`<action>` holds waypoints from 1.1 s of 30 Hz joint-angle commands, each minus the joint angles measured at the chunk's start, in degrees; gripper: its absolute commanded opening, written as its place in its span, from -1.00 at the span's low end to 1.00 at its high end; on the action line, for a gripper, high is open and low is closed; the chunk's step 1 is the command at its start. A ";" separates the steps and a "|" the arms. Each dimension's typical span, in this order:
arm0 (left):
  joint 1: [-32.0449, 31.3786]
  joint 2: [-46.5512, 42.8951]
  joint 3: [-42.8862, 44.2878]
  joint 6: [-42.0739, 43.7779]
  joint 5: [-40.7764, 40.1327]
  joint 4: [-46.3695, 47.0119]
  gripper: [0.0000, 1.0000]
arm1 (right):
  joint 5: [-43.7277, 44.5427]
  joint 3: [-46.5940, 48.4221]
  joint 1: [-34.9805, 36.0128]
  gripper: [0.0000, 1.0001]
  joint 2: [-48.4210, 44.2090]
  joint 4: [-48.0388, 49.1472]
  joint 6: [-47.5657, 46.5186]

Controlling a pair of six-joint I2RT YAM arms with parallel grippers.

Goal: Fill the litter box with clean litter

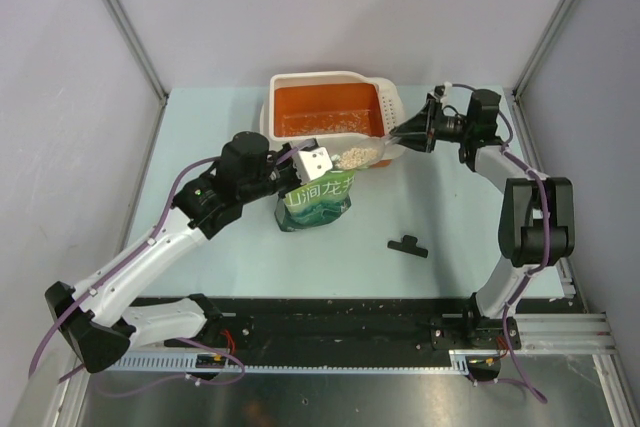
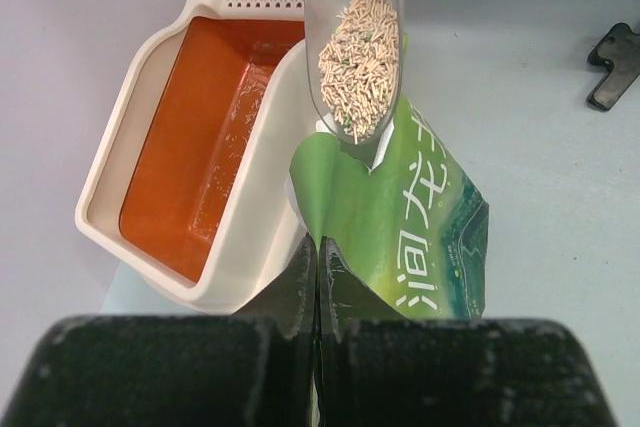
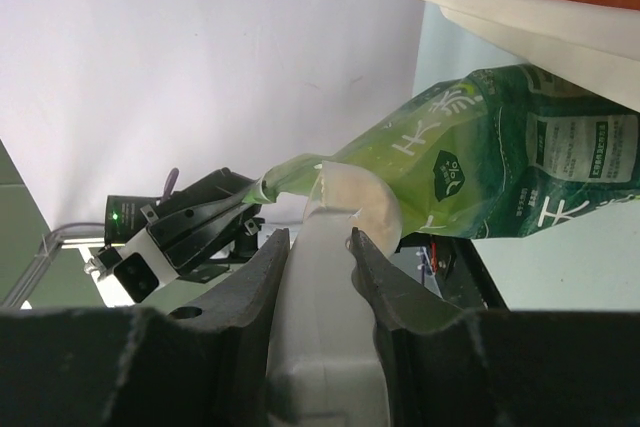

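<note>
The litter box (image 1: 300, 82), orange inside with a cream rim, stands at the back centre; it also shows in the left wrist view (image 2: 130, 187) and the right wrist view (image 3: 520, 7). A green pouch (image 1: 318, 202) stands just in front of it. My left gripper (image 1: 298, 163) is shut on the pouch's top edge (image 2: 320, 172). My right gripper (image 1: 415, 133) is shut on the handle of a clear scoop (image 3: 322, 277). The scoop (image 1: 360, 155) holds clean litter (image 2: 358, 52), level above the pouch mouth by the box's near rim. A thin scatter of pale granules (image 1: 330, 127) lies in the box.
A small black clip (image 1: 406, 245) lies on the table right of the pouch, also in the left wrist view (image 2: 612, 65). Grey walls stand close on the left, right and back. The black base rail (image 1: 330, 317) runs along the near edge.
</note>
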 commanded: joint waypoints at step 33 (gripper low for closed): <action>1.85 2.90 4.87 2.31 -1.75 -0.50 -1.00 | 16.45 63.42 -0.71 -1.00 39.28 -20.19 -20.29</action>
